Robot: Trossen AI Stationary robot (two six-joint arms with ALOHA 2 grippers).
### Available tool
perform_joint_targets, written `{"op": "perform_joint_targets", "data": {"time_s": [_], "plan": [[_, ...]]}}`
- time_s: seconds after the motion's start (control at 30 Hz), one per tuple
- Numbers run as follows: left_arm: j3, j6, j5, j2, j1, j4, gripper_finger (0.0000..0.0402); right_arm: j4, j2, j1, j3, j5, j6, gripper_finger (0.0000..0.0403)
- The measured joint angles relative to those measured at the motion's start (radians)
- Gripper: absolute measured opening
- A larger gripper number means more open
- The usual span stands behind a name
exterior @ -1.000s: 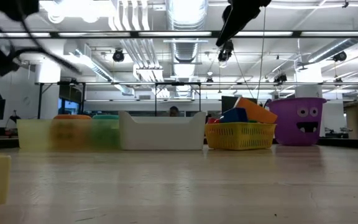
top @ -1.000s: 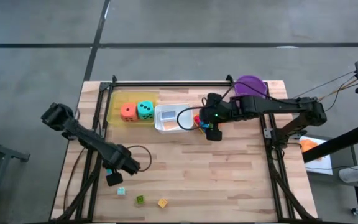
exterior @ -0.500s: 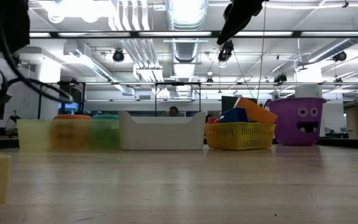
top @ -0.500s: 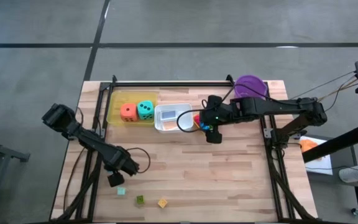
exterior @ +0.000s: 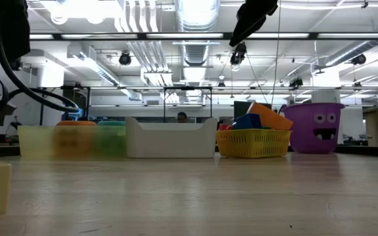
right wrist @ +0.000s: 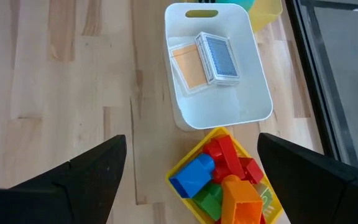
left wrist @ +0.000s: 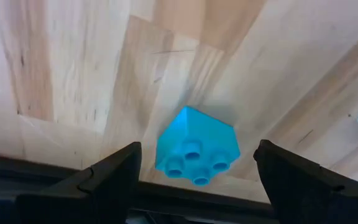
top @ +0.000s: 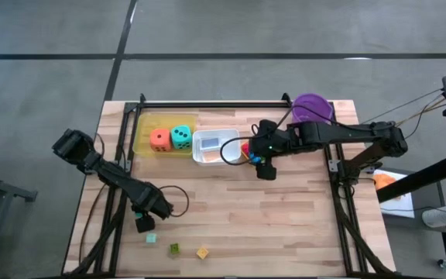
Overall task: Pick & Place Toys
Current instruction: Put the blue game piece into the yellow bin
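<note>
- Blue block (left wrist: 197, 148) sits on the wooden table (top: 285, 225), centred in the lower middle of my left wrist view, studs facing the camera, between my left gripper (left wrist: 197, 186) fingers, which stand apart on either side without touching it.
- Seen from above, that gripper (top: 144, 223) hangs at lower left of the frame, just above a pale teal block (top: 151, 239); a green block (top: 174, 249) and a yellow block (top: 202, 253) lie further right.
- To do this well, I should come straight down, keep the block centred, and close on flat sides, not on a corner, or it may twist away.
- Upper centre: orange die (top: 159, 139) and teal die (top: 180, 137) rest in the yellow tray (top: 142, 124).
- Right gripper (top: 265, 169), fingers wide apart and empty, hovers above the white tray (right wrist: 253, 99) and yellow basket (right wrist: 185, 163).
</note>
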Motion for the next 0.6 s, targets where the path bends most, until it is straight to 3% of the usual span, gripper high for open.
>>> {"op": "perform_joint_targets", "data": {"time_s": [0.6], "plan": [[0.0,0.226,-0.071,0.001,-0.053,-0.001,0.031,0.001,-0.001,0.0,0.0,-0.009,0.044,0.0358]]}}
